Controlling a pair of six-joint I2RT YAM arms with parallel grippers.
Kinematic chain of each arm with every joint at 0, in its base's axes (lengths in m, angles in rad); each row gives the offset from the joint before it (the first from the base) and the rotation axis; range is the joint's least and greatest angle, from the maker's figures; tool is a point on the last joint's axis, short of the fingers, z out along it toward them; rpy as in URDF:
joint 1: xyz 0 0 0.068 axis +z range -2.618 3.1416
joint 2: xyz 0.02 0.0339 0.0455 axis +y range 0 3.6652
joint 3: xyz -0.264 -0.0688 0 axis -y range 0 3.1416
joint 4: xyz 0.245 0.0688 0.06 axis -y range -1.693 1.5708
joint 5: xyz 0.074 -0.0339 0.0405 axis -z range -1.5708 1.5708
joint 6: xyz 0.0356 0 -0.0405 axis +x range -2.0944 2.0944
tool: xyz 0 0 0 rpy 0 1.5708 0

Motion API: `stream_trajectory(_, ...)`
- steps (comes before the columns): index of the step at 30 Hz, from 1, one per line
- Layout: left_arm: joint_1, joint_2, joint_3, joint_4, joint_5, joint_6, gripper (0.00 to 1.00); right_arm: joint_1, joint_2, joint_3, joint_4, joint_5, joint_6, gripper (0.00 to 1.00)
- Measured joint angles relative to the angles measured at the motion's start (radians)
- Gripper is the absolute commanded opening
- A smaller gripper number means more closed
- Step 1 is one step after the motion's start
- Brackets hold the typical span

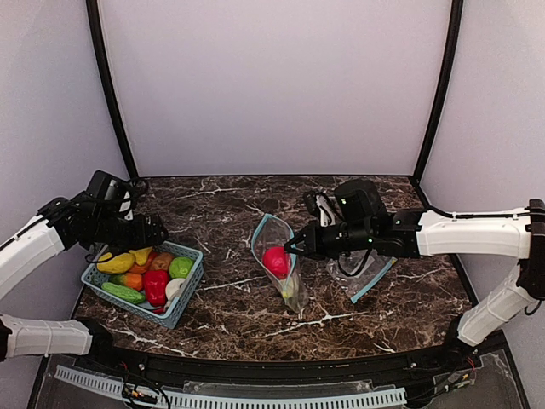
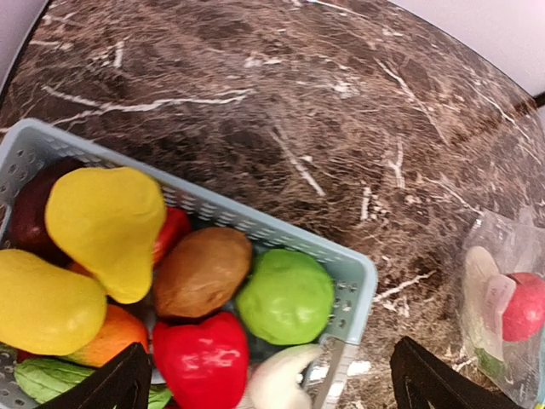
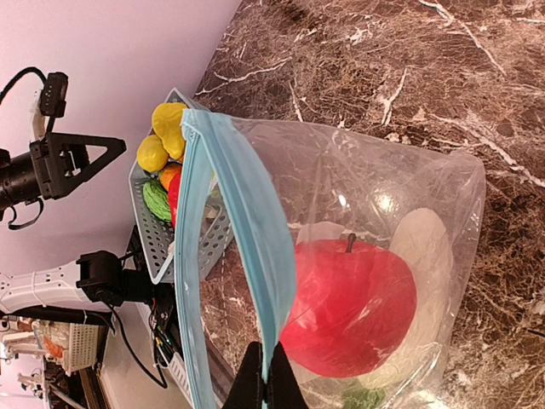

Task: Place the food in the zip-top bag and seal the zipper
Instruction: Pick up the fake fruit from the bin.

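My left hand (image 1: 156, 232), fingers apart, hangs over the teal basket (image 1: 188, 296) of toy food (image 1: 155, 284) at lower left. My right hand (image 1: 298, 244) is clamped on the zip-top bag (image 1: 294, 290) rim, centre frame. I judge the food light, rigid, slick; grip the green fruit (image 2: 285, 294) across its middle.

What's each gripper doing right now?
Left gripper: open, holding nothing.
Right gripper: shut on the bag at its zipper rim.

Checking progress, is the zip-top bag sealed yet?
No, the zip-top bag gapes open, its zipper rim pinched by the right gripper.
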Motion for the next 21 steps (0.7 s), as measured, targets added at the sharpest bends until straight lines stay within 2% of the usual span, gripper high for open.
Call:
stream_trajectory(11,0.298,-0.128,-0.16,0.025,0.039,-0.041,0.99,0.0,0.0,0.0,0.0,0.0,0.0,0.0)
stream_trajectory(21,0.558,-0.206,-0.28,0.14,0.171,-0.108,0.99,0.0,0.0,0.0,0.0,0.001,-0.001,0.0)
